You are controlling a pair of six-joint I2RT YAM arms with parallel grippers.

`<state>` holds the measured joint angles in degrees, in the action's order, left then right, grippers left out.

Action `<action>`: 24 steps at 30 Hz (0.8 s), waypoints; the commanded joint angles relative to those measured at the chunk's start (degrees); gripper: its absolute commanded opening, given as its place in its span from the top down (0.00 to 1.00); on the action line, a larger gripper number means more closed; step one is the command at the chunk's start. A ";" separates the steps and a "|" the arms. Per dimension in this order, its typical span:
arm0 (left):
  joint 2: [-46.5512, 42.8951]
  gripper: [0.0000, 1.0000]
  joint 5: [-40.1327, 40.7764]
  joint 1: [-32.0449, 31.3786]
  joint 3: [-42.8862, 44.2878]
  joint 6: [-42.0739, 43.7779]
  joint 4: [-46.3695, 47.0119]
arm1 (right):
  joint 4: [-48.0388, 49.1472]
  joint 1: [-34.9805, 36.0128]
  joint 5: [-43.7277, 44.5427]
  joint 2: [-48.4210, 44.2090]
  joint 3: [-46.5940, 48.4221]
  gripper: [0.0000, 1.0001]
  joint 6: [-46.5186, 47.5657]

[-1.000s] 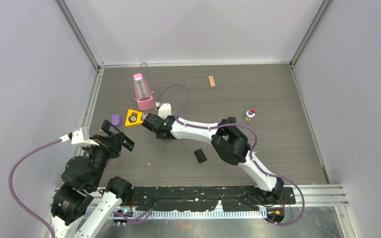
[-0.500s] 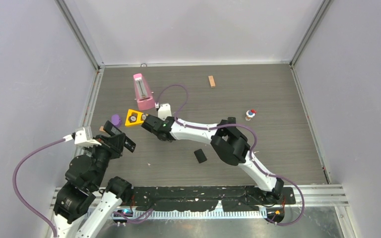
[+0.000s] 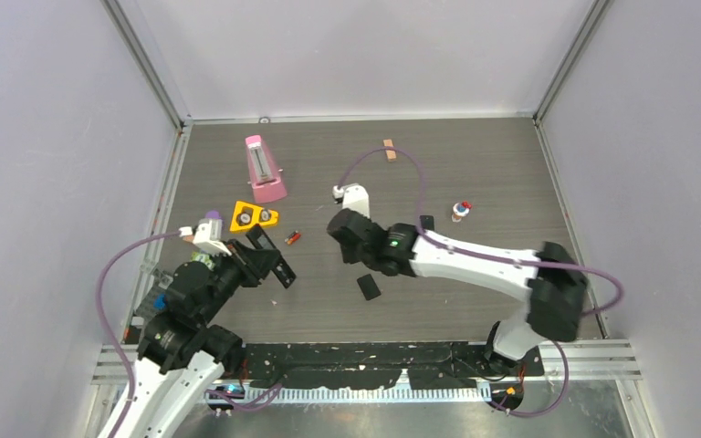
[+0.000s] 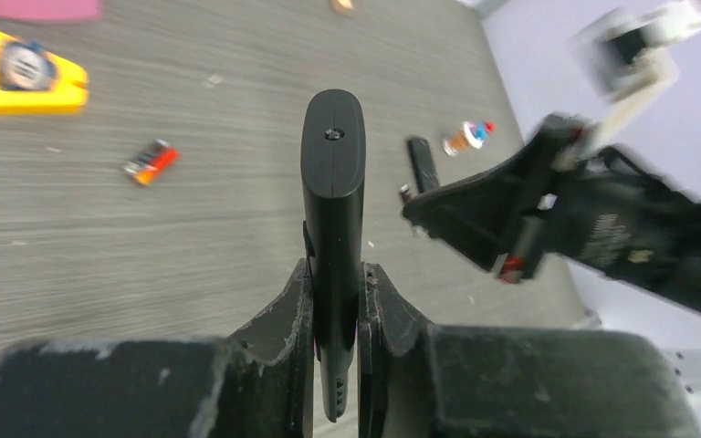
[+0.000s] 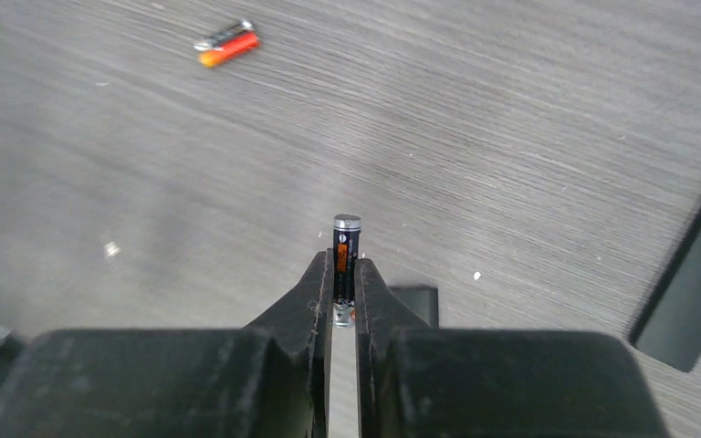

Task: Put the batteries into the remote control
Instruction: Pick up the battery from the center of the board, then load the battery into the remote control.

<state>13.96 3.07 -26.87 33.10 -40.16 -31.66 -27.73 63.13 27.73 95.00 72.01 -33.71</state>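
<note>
Lining up: we judge the step in hand to be bringing a cell to the remote control for insertion; nothing is seated yet.
Left jaws: clamped on the remote control's lower part, the black bar standing out ahead of them above the surface.
Right jaws: closed on the held battery, which stands upright between them with its metal end poking out past the tips.
Other cells: two loose batteries lie side by side on the surface between the two arms, touching neither.
Small black piece: lies flat on the surface close to the right wrist. We take it for the compartment cover, though we cannot be sure.
Second black bar: lies farther off, near a small bottle.
Compartment: we cannot make it out in any view, so we cannot tell which way the open bay faces.
Doing it well: we would turn the remote so its bay faces the right arm and hold it steady. Then match the cell's ends to the contacts, press the spring end in first, and seat the other end before letting go.
Risk: a narrow grip on a round cell — it may pivot or slip if pushed sideways.
</note>
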 commanded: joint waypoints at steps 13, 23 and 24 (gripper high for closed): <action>15.97 1.00 -23.86 0.24 -16.65 -28.03 45.88 | 4.77 2.60 -20.04 -25.44 -8.93 0.90 5.82; 22.56 1.00 -27.50 0.33 -18.46 -34.86 53.64 | -2.21 5.11 -19.22 -19.83 -2.60 0.87 9.33; 22.78 1.00 -27.71 0.33 -18.47 -35.08 54.01 | -2.58 5.13 -19.12 -19.49 -1.88 0.87 9.39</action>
<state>35.86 -21.74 -26.87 13.67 -72.71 15.64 -28.08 67.64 8.43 74.22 66.08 -26.57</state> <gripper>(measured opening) 0.153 0.133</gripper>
